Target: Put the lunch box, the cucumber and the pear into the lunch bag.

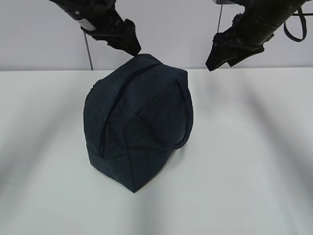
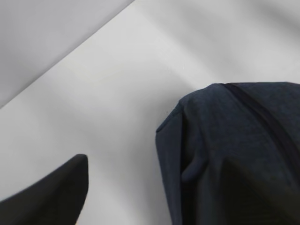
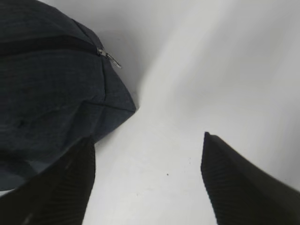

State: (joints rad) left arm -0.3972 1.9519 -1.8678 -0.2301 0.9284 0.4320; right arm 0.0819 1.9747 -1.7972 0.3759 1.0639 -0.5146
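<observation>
Right, exterior view first: the lunch bag (image 1: pixel 139 122) sits mid-counter (image 1: pixel 254 161), dark navy, boxy and slumped, zipper track running over its top and down the front left, zipped closed, looped strap handle (image 1: pixel 185 115) draped down its right side. Both arms hang above and behind it, the left end effector (image 1: pixel 128 41) just over the bag's top edge, the right end effector (image 1: pixel 220 54) off to the right, clear of it. Over to the left wrist view: two dark fingertips show, one over the table and one in front of the bag, spread wide apart. Right wrist view now: fingers (image 3: pixel 61 187) wide apart, holding nothing, silver zipper pull (image 3: pixel 110 57) at the bag's end.
</observation>
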